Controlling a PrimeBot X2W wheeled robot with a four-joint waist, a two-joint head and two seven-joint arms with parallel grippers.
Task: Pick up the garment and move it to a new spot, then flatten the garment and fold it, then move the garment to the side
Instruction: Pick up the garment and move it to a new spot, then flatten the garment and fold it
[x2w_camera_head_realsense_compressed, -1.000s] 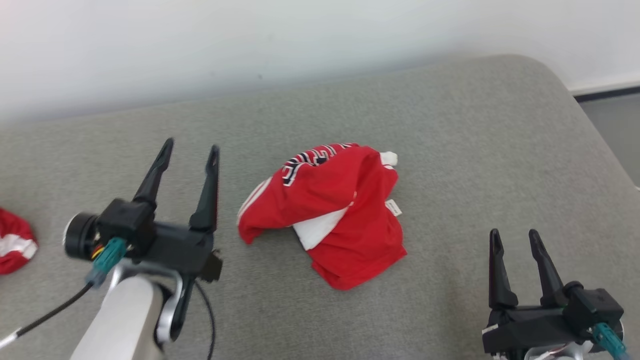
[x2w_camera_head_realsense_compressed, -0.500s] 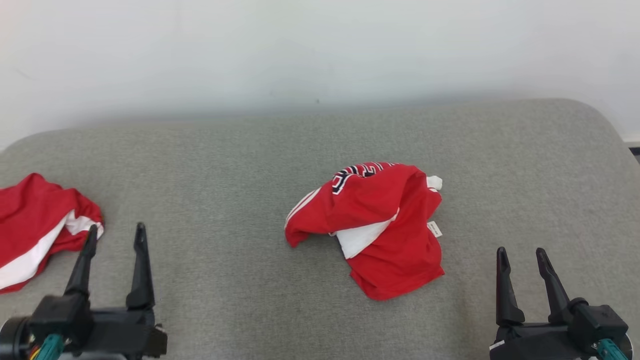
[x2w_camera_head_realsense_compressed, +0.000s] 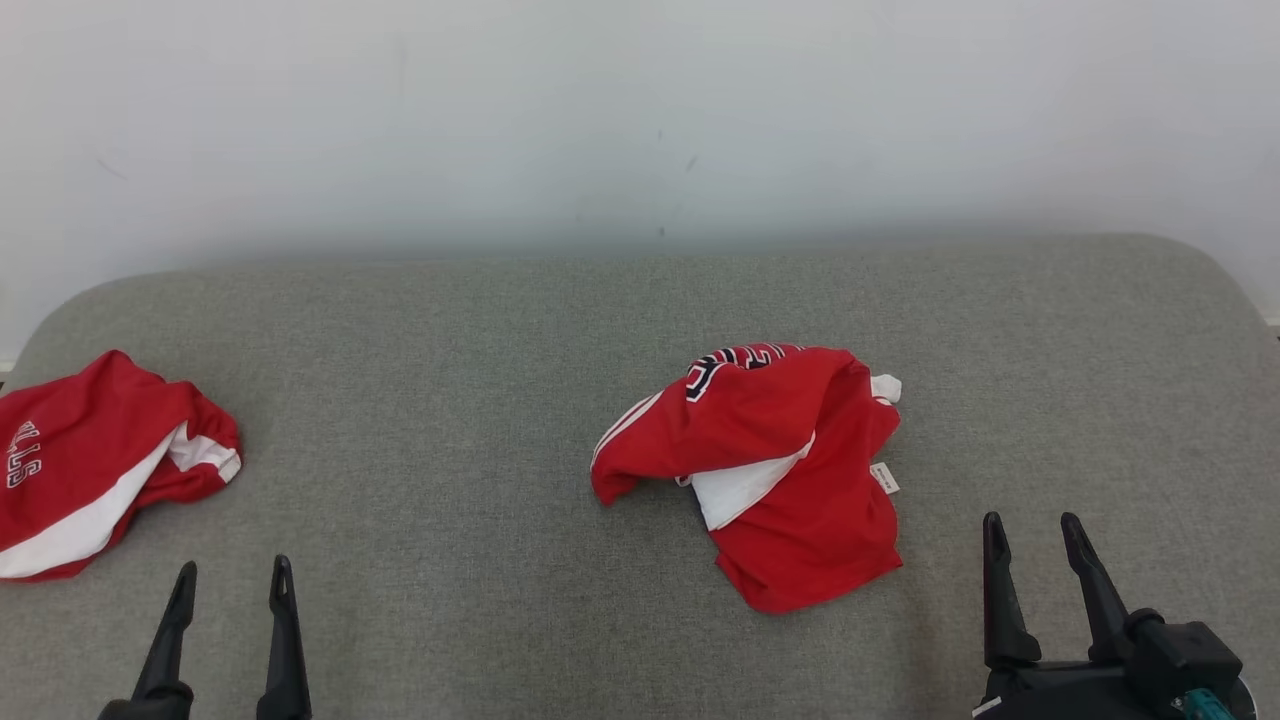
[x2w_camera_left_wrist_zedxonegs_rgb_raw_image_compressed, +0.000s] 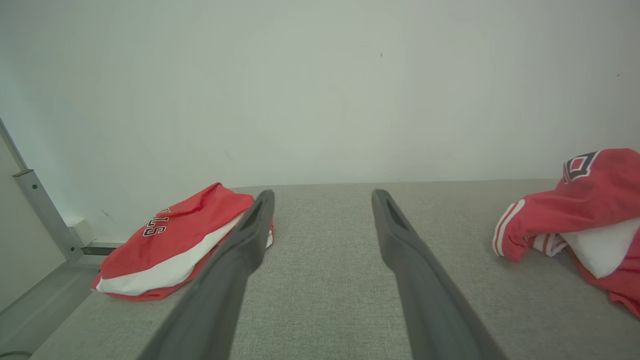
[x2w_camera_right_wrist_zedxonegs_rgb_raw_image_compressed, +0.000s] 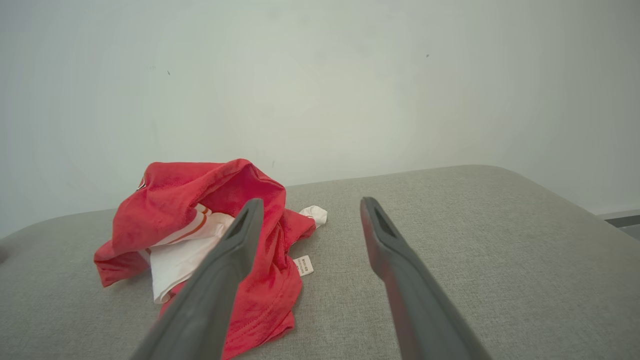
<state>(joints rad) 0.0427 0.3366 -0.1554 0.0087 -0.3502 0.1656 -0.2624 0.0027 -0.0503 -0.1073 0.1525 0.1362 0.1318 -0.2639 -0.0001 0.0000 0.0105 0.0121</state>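
Note:
A crumpled red and white garment (x2w_camera_head_realsense_compressed: 770, 470) with dark lettering and a small white tag lies a little right of the middle of the grey padded surface (x2w_camera_head_realsense_compressed: 480, 420). It shows at the right edge of the left wrist view (x2w_camera_left_wrist_zedxonegs_rgb_raw_image_compressed: 580, 210) and left of centre in the right wrist view (x2w_camera_right_wrist_zedxonegs_rgb_raw_image_compressed: 210, 230). My left gripper (x2w_camera_head_realsense_compressed: 232, 578) stands open at the lower left, well apart from it, with nothing between its fingers. My right gripper (x2w_camera_head_realsense_compressed: 1032, 525) is open at the lower right, just beyond the garment's right side, holding nothing.
A second red and white garment (x2w_camera_head_realsense_compressed: 90, 470) lies folded at the surface's left end, also in the left wrist view (x2w_camera_left_wrist_zedxonegs_rgb_raw_image_compressed: 175, 240). A pale wall (x2w_camera_head_realsense_compressed: 640, 120) rises right behind the surface. The surface's corners are rounded, and floor shows past its left end (x2w_camera_left_wrist_zedxonegs_rgb_raw_image_compressed: 30, 310).
The head camera has swung left and tilted up, bringing the folded garment at the left into view. My left gripper has pulled back from beside the crumpled garment to the lower left.

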